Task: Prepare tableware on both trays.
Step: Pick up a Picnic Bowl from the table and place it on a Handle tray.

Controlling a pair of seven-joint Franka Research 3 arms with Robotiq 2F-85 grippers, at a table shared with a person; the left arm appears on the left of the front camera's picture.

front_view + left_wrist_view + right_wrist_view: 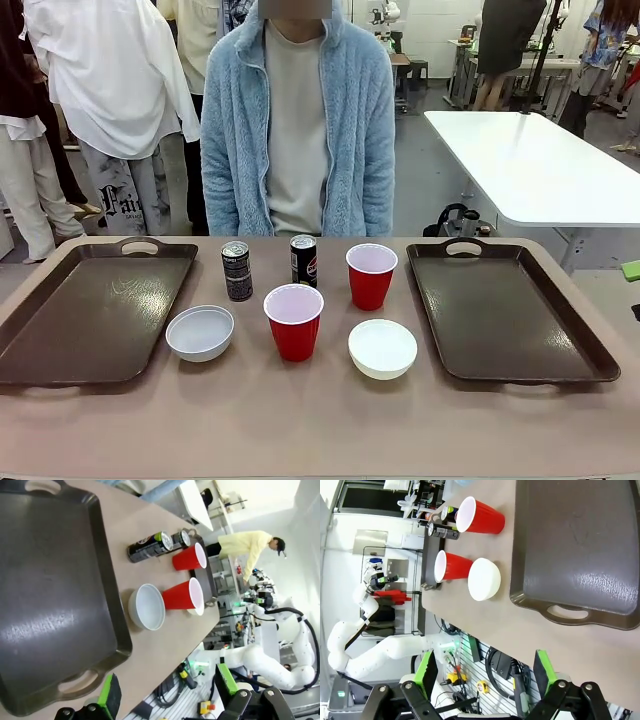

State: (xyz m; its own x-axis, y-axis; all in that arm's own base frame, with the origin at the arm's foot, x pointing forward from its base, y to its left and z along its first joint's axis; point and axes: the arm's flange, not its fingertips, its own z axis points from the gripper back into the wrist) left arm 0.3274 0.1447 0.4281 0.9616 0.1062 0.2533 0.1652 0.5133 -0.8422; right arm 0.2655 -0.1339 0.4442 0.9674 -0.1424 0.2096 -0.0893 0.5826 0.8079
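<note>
Clearly, nothing lies on the trays yet, so the step in hand is, as I judge it, the very first pick. The left gripper (167, 687) and the right gripper (485, 670) both hover by the near edge of the table (300, 430), jaws wide apart and nothing between them.

The left tray (95, 310) lies at the table's left end and the right tray (505, 310) at its right end. All the tableware stands between them:
- The left can (237, 270) and the right can (303, 260) are toward the far edge.
- The far cup (371, 275) is beside the right can.
- The near cup (294, 320) is in the centre.
- The left bowl (200, 332) is just beside the left tray.
- The right bowl (382, 348) is near the right tray.

It seems wise that each arm takes the bowl on its own side first, gripping over the rim. The thin cups probably need only a light squeeze.

The table is matt beige. The trays are glossy and probably slippery. A person (297, 130) in a light blue fleece stands at the far edge. Behind the person are a white table (540, 165) and a grey floor.
</note>
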